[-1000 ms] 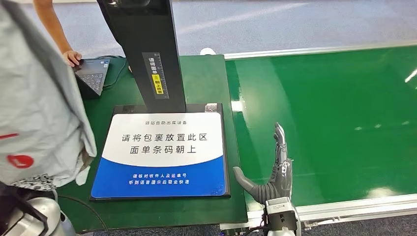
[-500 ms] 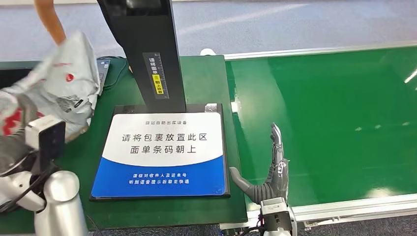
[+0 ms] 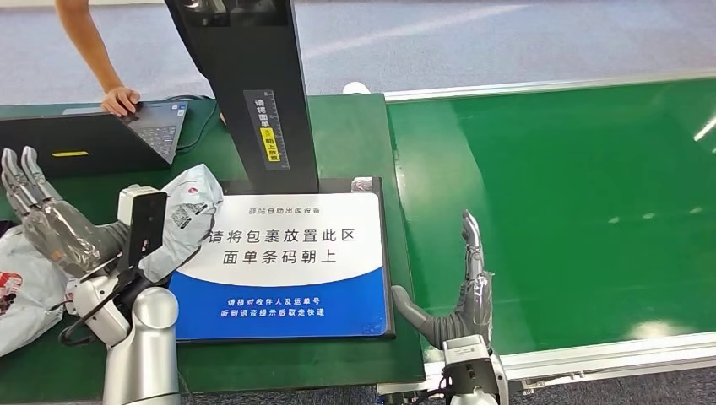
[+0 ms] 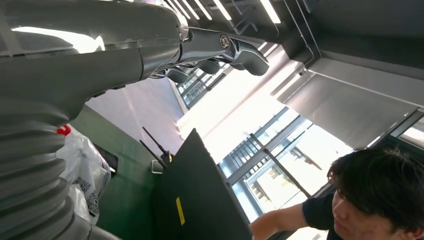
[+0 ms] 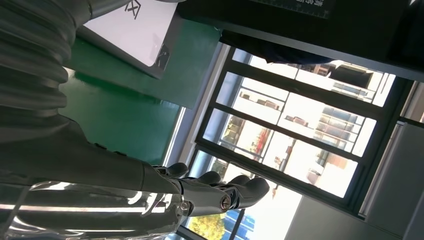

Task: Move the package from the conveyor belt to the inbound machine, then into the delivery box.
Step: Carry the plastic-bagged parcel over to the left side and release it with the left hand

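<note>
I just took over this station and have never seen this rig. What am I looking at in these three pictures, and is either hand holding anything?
The wide picture is the robot's head view, looking down. The left robot hand is open beside a grey package lying at the edge of the inbound machine's blue-and-white pad. The right robot hand is open over the bare green conveyor belt. Neither holds anything. A person's hand rests on a laptop. The other two pictures come from wrist cameras, turned sideways.
</note>
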